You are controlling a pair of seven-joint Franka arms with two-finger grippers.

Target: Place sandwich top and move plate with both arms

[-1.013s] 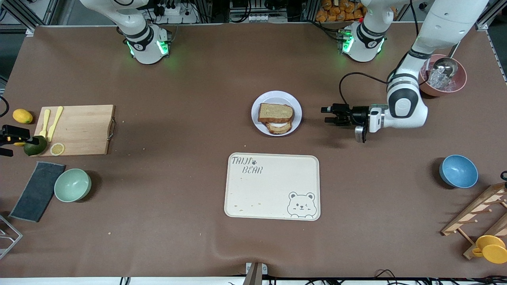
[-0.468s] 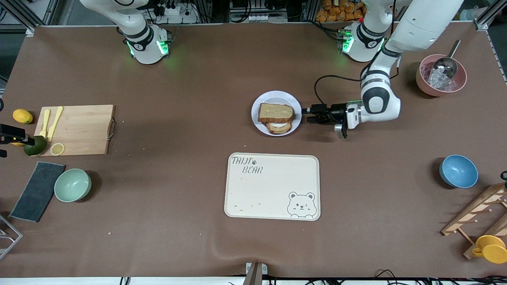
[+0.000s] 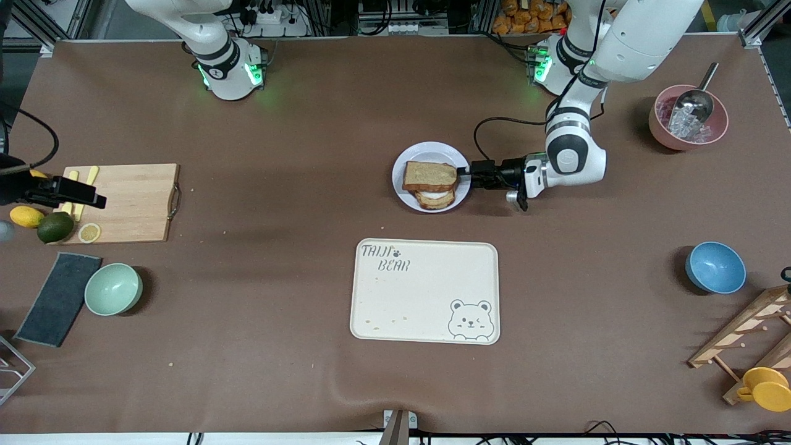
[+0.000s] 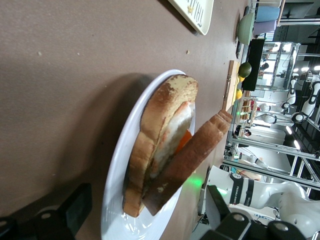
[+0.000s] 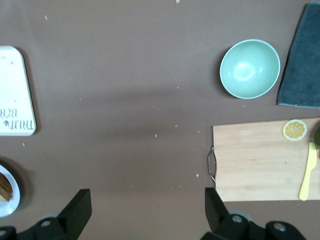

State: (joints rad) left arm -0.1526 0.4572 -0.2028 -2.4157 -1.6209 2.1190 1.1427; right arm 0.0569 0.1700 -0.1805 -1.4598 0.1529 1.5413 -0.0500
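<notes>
The sandwich top point(image 3: 430, 175) lies on the egg toast on the white plate point(image 3: 408, 191) in the middle of the table. In the left wrist view the sandwich top point(image 4: 192, 157) leans on the egg toast point(image 4: 157, 125), and the plate point(image 4: 122, 222) lies between my fingers. My left gripper point(image 3: 463, 173) is open and low at the plate's rim on the left arm's side, its jaws on either side of the rim point(image 4: 147, 220). My right gripper point(image 3: 83, 198) is open and empty over the wooden cutting board point(image 3: 126, 201); it also shows in the right wrist view point(image 5: 146, 210).
The cream bear-print tray point(image 3: 425, 290) lies nearer the front camera than the plate. A mint bowl point(image 3: 113, 288), a dark cloth point(image 3: 59, 298), a lemon point(image 3: 26, 216) and an avocado point(image 3: 55, 227) are at the right arm's end. A blue bowl point(image 3: 715, 267) and a pink ice bowl point(image 3: 688, 118) are at the left arm's end.
My left gripper has moved along the table to the plate's rim. My right gripper has come in over the cutting board. The sandwich has not moved.
</notes>
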